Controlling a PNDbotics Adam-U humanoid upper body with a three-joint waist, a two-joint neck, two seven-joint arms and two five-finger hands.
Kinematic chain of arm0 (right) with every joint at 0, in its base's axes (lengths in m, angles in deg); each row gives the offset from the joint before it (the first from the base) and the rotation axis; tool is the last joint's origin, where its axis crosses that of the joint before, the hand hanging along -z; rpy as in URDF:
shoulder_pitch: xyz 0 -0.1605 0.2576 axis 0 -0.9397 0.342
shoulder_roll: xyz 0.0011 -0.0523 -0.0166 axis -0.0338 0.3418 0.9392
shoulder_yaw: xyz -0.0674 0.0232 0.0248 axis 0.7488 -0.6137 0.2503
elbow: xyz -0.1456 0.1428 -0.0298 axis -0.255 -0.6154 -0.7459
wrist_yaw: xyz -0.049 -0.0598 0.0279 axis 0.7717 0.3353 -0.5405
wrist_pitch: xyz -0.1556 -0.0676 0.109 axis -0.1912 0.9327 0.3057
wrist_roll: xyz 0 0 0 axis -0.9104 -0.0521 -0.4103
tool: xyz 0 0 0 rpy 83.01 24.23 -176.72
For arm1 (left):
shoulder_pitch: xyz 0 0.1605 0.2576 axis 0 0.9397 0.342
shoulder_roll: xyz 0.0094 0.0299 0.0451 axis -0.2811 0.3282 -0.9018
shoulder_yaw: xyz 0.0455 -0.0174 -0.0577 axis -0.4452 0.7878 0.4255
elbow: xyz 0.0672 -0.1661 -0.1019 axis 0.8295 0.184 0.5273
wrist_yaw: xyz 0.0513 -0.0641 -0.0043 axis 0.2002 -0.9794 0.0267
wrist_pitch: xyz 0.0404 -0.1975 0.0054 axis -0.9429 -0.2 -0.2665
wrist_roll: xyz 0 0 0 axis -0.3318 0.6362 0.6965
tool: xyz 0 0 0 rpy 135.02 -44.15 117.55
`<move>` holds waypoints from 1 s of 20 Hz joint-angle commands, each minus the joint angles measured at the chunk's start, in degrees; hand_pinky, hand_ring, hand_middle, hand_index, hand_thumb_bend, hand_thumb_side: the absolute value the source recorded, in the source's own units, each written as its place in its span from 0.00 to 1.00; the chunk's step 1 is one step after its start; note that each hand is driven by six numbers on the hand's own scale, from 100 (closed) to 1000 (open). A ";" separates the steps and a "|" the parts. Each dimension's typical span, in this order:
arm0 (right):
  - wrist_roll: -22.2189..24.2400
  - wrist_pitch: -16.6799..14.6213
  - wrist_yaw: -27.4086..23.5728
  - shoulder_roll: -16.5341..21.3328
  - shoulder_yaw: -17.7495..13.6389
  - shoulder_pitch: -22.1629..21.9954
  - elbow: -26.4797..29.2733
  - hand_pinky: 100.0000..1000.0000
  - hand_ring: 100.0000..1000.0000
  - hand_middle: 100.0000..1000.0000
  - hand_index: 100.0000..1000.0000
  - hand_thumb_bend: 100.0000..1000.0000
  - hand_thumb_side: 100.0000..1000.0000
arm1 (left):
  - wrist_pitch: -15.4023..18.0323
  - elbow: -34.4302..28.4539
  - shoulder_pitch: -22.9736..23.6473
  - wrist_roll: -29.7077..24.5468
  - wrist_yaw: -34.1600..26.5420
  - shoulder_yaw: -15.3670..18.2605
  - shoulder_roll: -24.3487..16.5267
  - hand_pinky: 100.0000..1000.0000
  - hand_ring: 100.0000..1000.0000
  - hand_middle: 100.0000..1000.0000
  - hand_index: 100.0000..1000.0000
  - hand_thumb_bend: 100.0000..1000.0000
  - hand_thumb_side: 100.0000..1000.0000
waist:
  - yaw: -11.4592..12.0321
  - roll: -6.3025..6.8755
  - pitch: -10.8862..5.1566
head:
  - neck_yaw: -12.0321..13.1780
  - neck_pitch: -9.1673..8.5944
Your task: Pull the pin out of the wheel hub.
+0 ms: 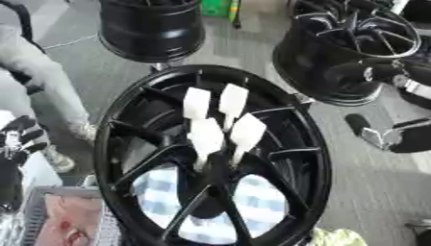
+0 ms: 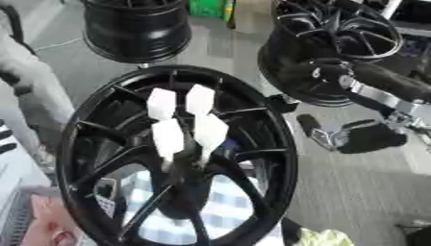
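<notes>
Showing only in left eye view: left hand (image 1: 21,137) w/ relaxed fingers, beside wheel hub (image 1: 118,139) w/ white pins (image 1: 206,134).

Wheel hubs, black: three — one large near (image 1: 210,158), two far (image 1: 151,29) (image 1: 349,48). White pins (image 1: 221,126) standing in near hub: four.

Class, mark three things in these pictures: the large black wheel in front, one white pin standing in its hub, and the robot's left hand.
large black wheel (image 1: 295,120), left eye view, on its right rim.
white pin (image 1: 247,132), left eye view, on its flat white head.
left hand (image 1: 21,137), left eye view, on its dark fingers at the left edge.
</notes>
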State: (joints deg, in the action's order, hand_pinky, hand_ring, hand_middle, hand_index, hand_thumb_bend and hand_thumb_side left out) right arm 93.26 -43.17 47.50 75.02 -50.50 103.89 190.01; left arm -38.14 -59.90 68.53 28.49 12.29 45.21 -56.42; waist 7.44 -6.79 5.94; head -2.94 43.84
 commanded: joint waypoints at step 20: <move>10.02 -0.27 1.03 -6.39 8.26 11.50 -2.74 0.75 0.81 0.89 0.97 0.00 0.06 | 0.07 -0.89 -1.54 -1.50 0.56 -0.75 -0.95 0.72 0.77 0.76 0.85 0.00 0.83 | 1.31 -0.43 0.10 | -0.64 0.28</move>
State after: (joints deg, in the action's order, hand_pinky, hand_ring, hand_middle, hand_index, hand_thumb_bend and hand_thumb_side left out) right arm 102.59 -43.28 47.82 67.84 -41.90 114.51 187.25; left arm -38.14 -59.90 67.76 27.23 12.59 44.50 -56.42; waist 8.78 -7.51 6.56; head -3.30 43.84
